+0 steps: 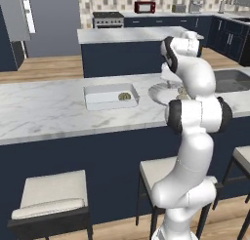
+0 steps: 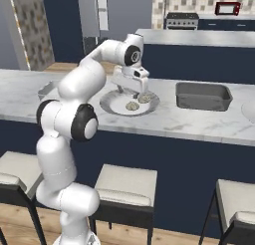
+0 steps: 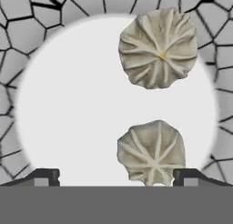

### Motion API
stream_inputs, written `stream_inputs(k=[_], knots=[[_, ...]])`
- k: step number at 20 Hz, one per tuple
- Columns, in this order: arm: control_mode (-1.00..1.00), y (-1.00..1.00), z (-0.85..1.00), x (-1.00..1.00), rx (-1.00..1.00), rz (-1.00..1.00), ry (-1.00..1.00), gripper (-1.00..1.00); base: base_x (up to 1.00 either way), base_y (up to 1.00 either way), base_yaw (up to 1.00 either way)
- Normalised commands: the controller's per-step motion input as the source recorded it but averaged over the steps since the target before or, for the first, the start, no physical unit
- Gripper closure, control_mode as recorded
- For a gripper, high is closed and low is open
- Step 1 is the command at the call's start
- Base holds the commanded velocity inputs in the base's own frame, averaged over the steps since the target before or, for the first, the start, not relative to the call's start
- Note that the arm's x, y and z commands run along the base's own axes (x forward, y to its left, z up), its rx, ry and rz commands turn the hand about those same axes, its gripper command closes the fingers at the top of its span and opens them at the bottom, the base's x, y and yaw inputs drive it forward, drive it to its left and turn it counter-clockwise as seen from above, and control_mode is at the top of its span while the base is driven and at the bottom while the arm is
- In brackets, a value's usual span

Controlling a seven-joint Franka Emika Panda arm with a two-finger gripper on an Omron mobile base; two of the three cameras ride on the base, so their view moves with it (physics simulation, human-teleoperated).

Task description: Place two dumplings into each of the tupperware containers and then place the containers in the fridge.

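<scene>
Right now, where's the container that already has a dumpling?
Left base view: tupperware container on the marble counter, left of the round plate, one dumpling in its right end.

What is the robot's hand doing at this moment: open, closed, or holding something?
Hand: open and holding nothing, poised over the plate, with no dumpling between its fingertips.
</scene>
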Motion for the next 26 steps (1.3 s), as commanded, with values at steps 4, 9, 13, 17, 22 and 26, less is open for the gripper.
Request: stream_inputs(k=[4, 9, 13, 17, 22, 26], knots=[[-1.0, -0.24, 0.0, -0.54, 0.0, 0.0, -0.07, -1.0, 0.0, 0.0, 0.0], [-1.0, -0.24, -0.06, -0.23, 0.0, 0.0, -0.05, -1.0, 0.0, 0.0, 0.0], [-1.0, 0.0, -0.01, 0.29, 0.0, 0.0, -0.04, -1.0, 0.0, 0.0, 0.0], [-1.0, 0.0, -0.05, 0.5, 0.0, 0.0, 0.0, -1.0, 0.0, 0.0, 0.0], [-1.0, -0.19, -0.07, 0.16, 0.0, 0.0, 0.0, -1.0, 0.0, 0.0, 0.0], [-1.0, -0.02, 0.0, -0.1, -0.01, 0.0, 0.02, -1.0, 0.0, 0.0, 0.0]])
